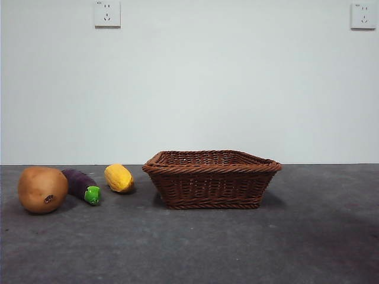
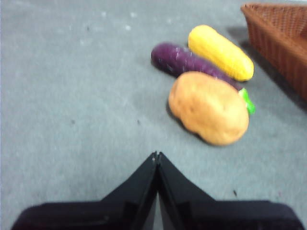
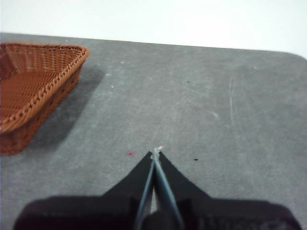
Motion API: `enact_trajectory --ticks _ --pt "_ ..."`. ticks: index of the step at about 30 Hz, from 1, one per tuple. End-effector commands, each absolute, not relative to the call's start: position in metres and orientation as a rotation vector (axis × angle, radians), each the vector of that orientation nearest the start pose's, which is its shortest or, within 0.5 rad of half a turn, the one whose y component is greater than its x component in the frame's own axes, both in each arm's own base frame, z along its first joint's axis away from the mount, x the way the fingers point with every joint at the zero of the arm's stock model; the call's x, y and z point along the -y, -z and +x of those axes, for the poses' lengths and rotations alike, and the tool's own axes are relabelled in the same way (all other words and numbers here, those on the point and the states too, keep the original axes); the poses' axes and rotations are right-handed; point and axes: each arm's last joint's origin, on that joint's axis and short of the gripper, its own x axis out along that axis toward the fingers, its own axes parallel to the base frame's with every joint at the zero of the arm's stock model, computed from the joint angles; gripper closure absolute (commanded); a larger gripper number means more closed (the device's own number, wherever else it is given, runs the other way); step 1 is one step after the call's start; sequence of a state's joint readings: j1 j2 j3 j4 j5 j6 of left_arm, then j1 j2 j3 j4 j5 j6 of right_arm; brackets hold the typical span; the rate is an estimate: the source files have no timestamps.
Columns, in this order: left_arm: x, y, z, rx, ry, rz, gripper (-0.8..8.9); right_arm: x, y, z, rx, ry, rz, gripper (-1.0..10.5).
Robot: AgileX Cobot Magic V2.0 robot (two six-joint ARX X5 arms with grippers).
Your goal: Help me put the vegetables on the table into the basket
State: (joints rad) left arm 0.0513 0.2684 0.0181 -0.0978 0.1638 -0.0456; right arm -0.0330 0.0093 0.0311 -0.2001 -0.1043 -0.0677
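On the dark grey table (image 1: 189, 248) three vegetables lie in a row at the left: a tan potato (image 1: 42, 189), a purple eggplant (image 1: 80, 185) with a green cap, and a yellow corn piece (image 1: 119, 178). The brown wicker basket (image 1: 211, 178) stands in the middle, with nothing showing inside it. In the left wrist view my left gripper (image 2: 157, 155) is shut and holds nothing, a short way from the potato (image 2: 209, 108), with the eggplant (image 2: 184, 61) and corn (image 2: 220, 52) beyond it. My right gripper (image 3: 156, 152) is shut over bare table, off to one side of the basket (image 3: 33, 91).
A pale wall with two sockets (image 1: 107, 13) rises behind the table's far edge. Neither arm shows in the front view. Bare table surface stretches to the right of the basket and in front of it.
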Motion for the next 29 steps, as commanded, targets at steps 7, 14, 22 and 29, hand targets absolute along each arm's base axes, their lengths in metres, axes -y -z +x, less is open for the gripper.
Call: enact_trajectory --ticks 7,14,22,29 --pt "-0.001 -0.138 0.109 -0.330 0.101 -0.117 8.20 0.000 -0.156 0.096 -0.137 -0.060 0.161 9.6" --pt "0.001 -0.148 0.110 -0.337 0.143 -0.201 8.20 0.000 -0.169 0.094 -0.101 -0.068 0.326 9.6" --pt "0.001 -0.194 0.114 -0.310 0.163 -0.251 8.20 -0.001 -0.220 0.090 -0.046 -0.085 0.324 9.6" --pt "0.004 -0.245 0.117 -0.300 0.240 -0.257 8.20 -0.003 -0.268 0.095 -0.177 -0.144 0.319 9.6"
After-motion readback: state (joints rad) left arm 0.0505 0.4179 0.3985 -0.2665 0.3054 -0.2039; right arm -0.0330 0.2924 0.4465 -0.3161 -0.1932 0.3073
